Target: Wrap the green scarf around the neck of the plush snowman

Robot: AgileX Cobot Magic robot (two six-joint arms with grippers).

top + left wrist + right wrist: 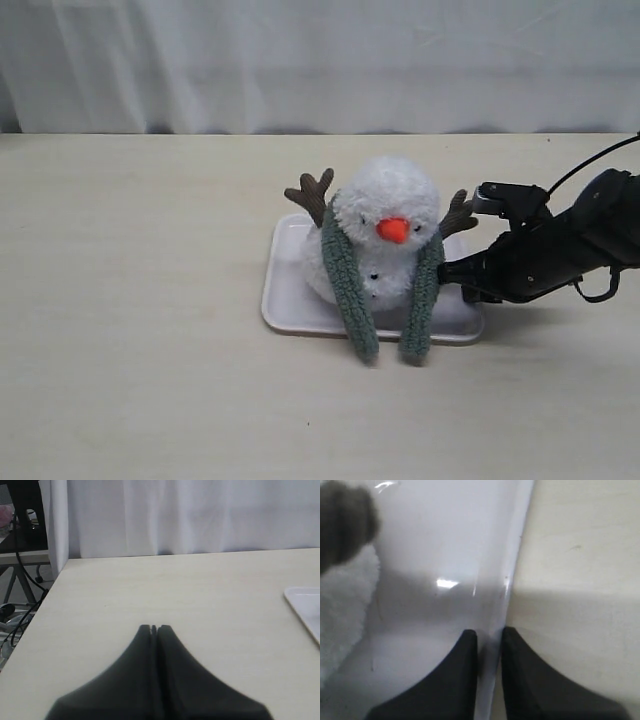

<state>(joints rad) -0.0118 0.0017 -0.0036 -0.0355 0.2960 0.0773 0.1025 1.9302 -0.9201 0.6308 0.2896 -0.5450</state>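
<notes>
Exterior view: the plush snowman [385, 235] is seated on a white tray [285, 290], the green scarf [350, 280] draped over its neck [390, 253], both ends hung in front. The tray's rim is between the closing jaws of the right gripper [487, 633]; the left gripper [154, 628] is seen with fingers pressed together.

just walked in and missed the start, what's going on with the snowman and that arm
The plush snowman sits on a white tray with the green scarf draped over its neck. Both scarf ends hang down its front, not crossed or tied. The right gripper is at the tray's right edge, jaws close either side of the rim and closing on it, clear of the scarf. The left gripper is shut and empty over the table, away from the tray.
</notes>
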